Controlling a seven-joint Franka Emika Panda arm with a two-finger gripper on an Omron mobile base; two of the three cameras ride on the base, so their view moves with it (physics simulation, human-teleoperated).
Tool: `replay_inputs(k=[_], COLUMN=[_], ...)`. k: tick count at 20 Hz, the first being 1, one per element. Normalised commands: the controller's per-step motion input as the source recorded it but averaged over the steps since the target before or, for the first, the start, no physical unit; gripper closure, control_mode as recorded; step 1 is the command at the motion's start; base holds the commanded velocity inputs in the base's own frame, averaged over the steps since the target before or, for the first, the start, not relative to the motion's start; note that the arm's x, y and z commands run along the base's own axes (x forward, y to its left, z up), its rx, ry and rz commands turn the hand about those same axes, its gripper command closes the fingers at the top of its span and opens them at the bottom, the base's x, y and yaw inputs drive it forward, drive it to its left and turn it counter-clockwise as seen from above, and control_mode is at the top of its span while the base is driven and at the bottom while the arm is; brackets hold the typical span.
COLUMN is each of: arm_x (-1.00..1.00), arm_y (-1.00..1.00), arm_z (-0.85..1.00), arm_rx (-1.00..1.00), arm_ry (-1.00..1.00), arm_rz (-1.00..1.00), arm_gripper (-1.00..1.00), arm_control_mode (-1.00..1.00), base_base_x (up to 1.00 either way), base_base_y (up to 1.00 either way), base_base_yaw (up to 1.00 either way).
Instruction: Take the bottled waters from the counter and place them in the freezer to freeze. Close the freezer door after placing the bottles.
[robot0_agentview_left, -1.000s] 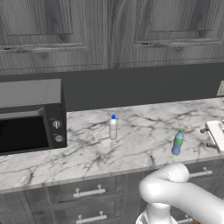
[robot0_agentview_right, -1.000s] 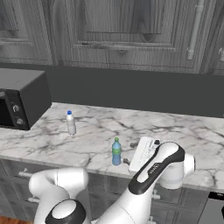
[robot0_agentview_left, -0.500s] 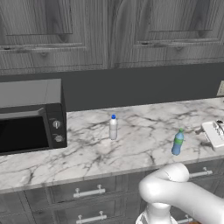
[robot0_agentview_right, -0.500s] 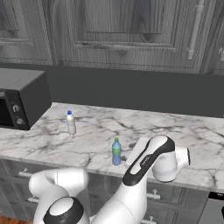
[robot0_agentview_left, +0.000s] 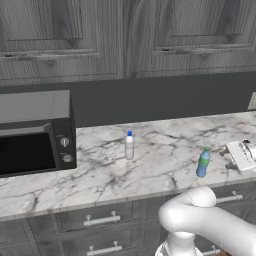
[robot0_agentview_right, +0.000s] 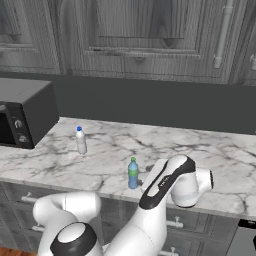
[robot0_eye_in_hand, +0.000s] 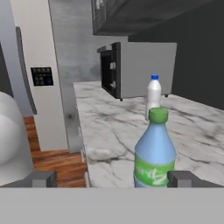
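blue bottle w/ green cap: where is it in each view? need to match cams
Left base view: small blue plastic bottle with green cap, right of centre, near the marble counter's front edge.
Right base view: centre, at the front edge.
Hand view: close, lower centre-right.
Shared landmark: black microwave.

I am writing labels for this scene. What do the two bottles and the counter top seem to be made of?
Blue bottle: likely translucent plastic, smooth and slightly glossy, with a green cap and green label band.
White bottle: probably pale, milky plastic, with a blue cap.
Counter top: looks like polished white marble, judging by the grey veins; it may be an imitation.
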Motion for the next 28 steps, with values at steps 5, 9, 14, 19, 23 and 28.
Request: replay_inputs(k=[5, 9, 14, 19, 23, 28], arm_x=[0.15, 0.19, 0.2, 0.26, 0.24, 0.13], arm_y=[0.08, 0.11, 0.12, 0.08, 0.01, 0.0], arm_z=[-0.13, -0.11, -0.1, -0.06, -0.13, -0.15], arm_rx=[0.0, 0.0, 0.0, 0.0, 0.0, 0.0], arm_ry=[0.0, 0.0, 0.0, 0.0, 0.0, 0.0], arm_rz=[0.0, 0.0, 0.0, 0.0, 0.0, 0.0], arm_gripper=[-1.0, -1.0, -1.0, -1.0, -1.0, -1.0], arm_control_mode=[-1.0, -1.0, -1.0, -1.0, -1.0, -1.0], base_base_x=[0.0, 0.0, 0.0, 0.0, 0.0, 0.0], base_base_y=[0.0, 0.0, 0.0, 0.0, 0.0, 0.0], base_base_yaw=[0.0, 0.0, 0.0, 0.0, 0.0, 0.0])
